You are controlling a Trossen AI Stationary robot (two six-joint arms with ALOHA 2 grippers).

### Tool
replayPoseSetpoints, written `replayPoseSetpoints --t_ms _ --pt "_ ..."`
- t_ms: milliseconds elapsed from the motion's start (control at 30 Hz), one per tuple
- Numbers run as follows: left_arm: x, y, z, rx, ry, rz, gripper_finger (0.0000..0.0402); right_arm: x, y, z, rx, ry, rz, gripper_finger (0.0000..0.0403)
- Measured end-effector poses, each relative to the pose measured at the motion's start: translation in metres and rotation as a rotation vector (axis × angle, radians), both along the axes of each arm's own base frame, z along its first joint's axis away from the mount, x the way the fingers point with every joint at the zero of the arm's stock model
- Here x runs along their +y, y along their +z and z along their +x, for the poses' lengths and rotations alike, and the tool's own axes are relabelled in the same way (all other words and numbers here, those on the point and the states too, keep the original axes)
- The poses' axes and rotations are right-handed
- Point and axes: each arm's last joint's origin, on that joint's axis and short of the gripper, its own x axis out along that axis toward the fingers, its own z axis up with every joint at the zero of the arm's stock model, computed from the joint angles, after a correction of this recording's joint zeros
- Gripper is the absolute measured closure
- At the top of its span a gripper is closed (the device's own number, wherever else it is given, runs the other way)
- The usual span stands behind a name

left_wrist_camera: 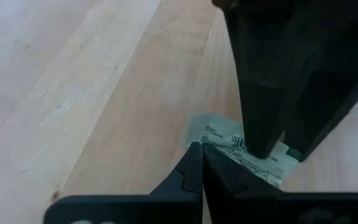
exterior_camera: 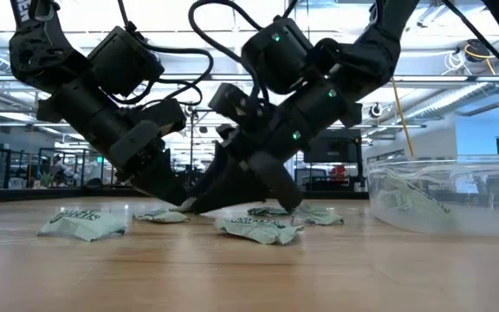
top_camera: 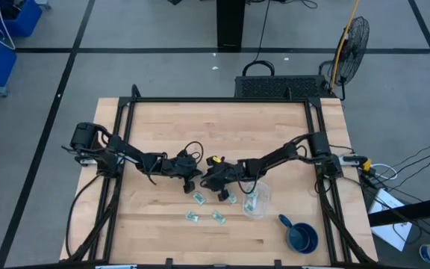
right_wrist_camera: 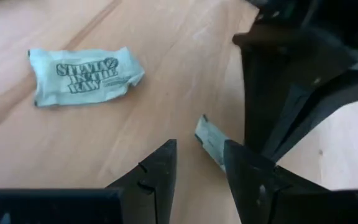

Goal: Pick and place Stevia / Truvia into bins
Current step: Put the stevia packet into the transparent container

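Several pale green Stevia packets lie flat on the wooden table: one (right_wrist_camera: 82, 74) beside my right gripper, others (top_camera: 192, 217) (top_camera: 219, 217) nearer the front. The clear bin (top_camera: 256, 200) stands right of them with packets inside. My left gripper (left_wrist_camera: 201, 152) is shut, its tips at one packet (left_wrist_camera: 229, 140). My right gripper (right_wrist_camera: 199, 158) is open and stands over the same packet (right_wrist_camera: 210, 140). The two grippers meet tip to tip at the table's middle (top_camera: 200, 185). My left gripper comes slanting down from the table's left, its shut fingertips (left_wrist_camera: 194, 155) at the packet's near edge (left_wrist_camera: 207, 142). Whether that edge is pinched or only touched, I cannot tell. The packet is tilted. My right gripper slants down from the right, one finger on each side of the packet. One fingertip (left_wrist_camera: 261, 149) stands on the packet's top face (left_wrist_camera: 241, 144). The packet's end (right_wrist_camera: 202, 127) shows between the fingers, slightly raised.
A dark blue cup with a handle (top_camera: 302, 237) stands near the front right corner. More loose packets (exterior_camera: 85, 224) (exterior_camera: 262, 227) lie in front of the grippers. Black frame rails (top_camera: 125, 134) run along the table's left, right and far sides. Bare wood lies at the far half.
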Motion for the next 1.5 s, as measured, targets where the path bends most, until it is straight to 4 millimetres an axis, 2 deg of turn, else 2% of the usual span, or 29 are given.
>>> replayPoseSetpoints --t_ms 233,600,700,967,1100,1267,1500 --pt "0.0 0.0 0.0 -0.003 0.009 -0.023 0.0378 -0.001 -0.001 0.002 -0.027 0.026 -0.115 0.0289" --pt "0.001 0.001 0.001 -0.016 0.007 -0.061 0.0384 -0.006 0.0 0.003 -0.039 0.04 -0.149 0.0376" --pt "0.002 0.001 0.001 -0.016 -0.002 -0.054 0.0363 -0.006 -0.001 0.003 -0.03 0.041 -0.148 0.0397" --pt "0.002 0.004 0.001 -0.025 0.007 -0.048 0.0287 -0.003 -0.002 0.002 -0.014 0.044 -0.151 0.0402" --pt "0.002 0.015 -0.003 -0.028 0.006 -0.049 0.027 0.005 0.004 -0.003 0.022 -0.019 -0.289 0.0402" --pt "0.004 0.041 -0.016 -0.02 0.02 -0.011 0.0268 0.018 0.024 -0.018 0.106 -0.107 -0.459 0.0402" --pt "0.006 0.066 -0.034 -0.019 0.046 0.014 0.0268 0.052 0.097 -0.055 0.035 -0.254 -0.439 0.0402"
